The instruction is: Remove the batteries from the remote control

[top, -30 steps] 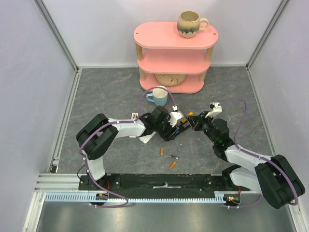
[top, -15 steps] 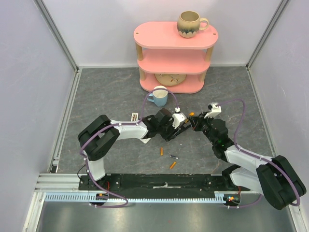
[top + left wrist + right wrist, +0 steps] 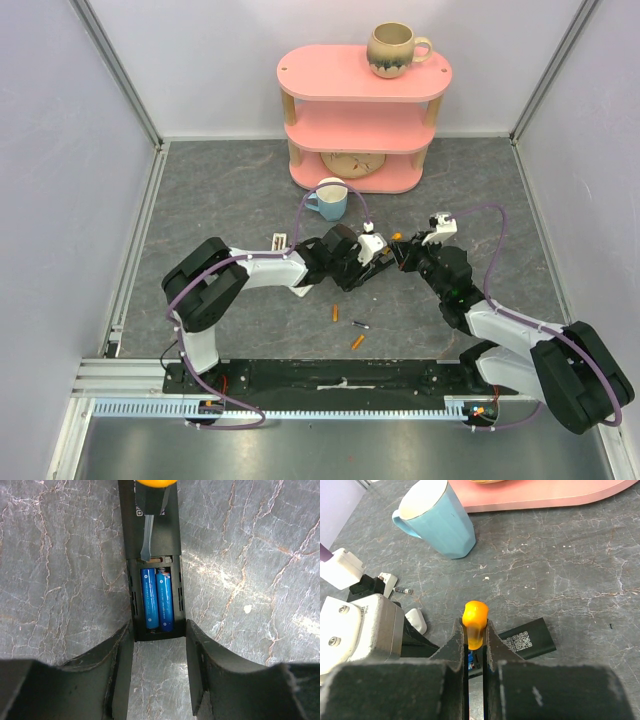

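Observation:
A black remote [image 3: 170,540] lies on the grey table with its battery bay open. Two blue batteries [image 3: 157,600] sit side by side in the bay. My left gripper [image 3: 159,630] is shut on the remote's near end, one finger against each side. My right gripper [image 3: 475,630] is shut on an orange-handled screwdriver [image 3: 475,620]. Its blade [image 3: 145,540] points down at the far end of the bay. In the top view both grippers, left [image 3: 362,262] and right [image 3: 402,255], meet at the remote [image 3: 378,268]. Two orange batteries [image 3: 335,313] [image 3: 357,342] and a silvery-grey one [image 3: 358,325] lie loose nearer the bases.
A blue mug [image 3: 328,198] stands just behind the grippers. A pink three-tier shelf [image 3: 362,120] is at the back with a beige mug [image 3: 395,48] on top. A small white item [image 3: 280,240] lies left of the left wrist. Purple walls enclose the table.
My left gripper has closed on the remote's end over the last second. My right gripper with the screwdriver has barely moved.

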